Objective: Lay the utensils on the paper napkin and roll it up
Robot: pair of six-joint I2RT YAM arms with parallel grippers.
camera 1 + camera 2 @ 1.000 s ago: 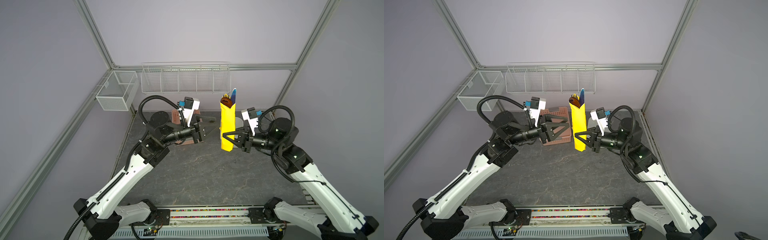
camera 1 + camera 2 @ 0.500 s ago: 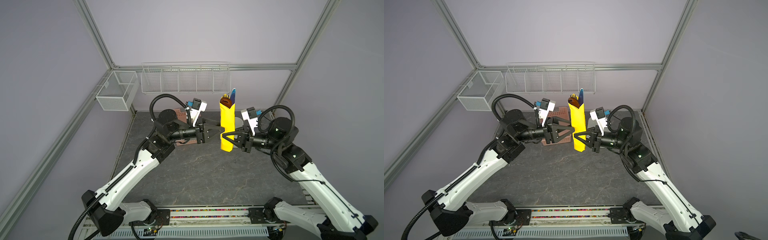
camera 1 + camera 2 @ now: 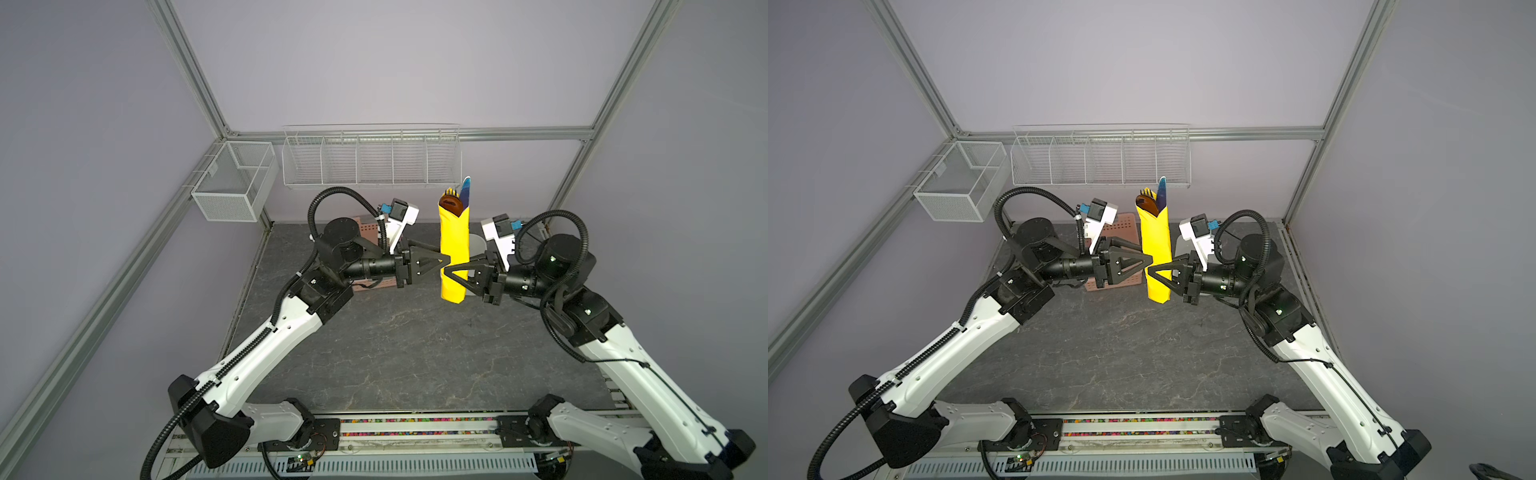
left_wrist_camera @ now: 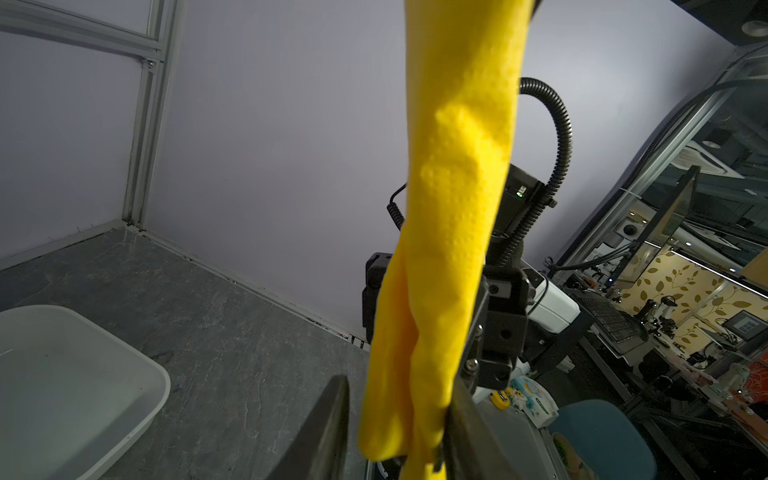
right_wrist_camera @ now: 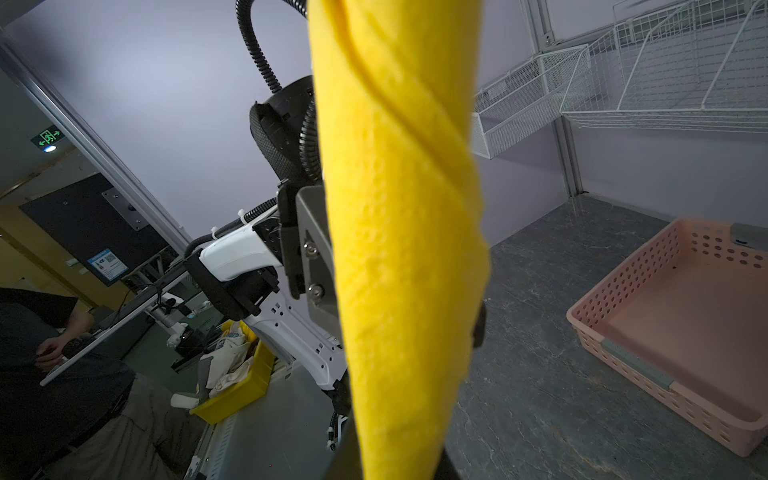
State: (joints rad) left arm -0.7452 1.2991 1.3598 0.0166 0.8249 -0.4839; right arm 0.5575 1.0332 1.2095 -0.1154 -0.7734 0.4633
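Note:
The paper napkin (image 3: 454, 253) (image 3: 1156, 245) is a yellow roll standing upright in the air above the grey table. Out of its top poke the dark heads of the utensils (image 3: 453, 203) (image 3: 1152, 199), and their handles are hidden inside. My right gripper (image 3: 448, 272) (image 3: 1151, 272) (image 5: 395, 461) is shut on the roll's lower part (image 5: 399, 208). My left gripper (image 3: 445, 261) (image 3: 1149, 262) (image 4: 398, 386) reaches in from the opposite side with its jaws around the roll (image 4: 449, 208). One finger touches the paper; a small gap shows at the other finger, so it is open.
A pink perforated basket (image 5: 681, 316) (image 3: 1121, 226) sits on the table behind the left arm. A white tub (image 4: 83, 395) (image 3: 476, 245) stands behind the roll. Wire baskets (image 3: 370, 162) (image 3: 235, 183) hang on the back wall and left rail.
My left gripper has travelled right from beside the pink basket to the roll, and its jaws have narrowed around it. The right arm and the roll have stayed still.

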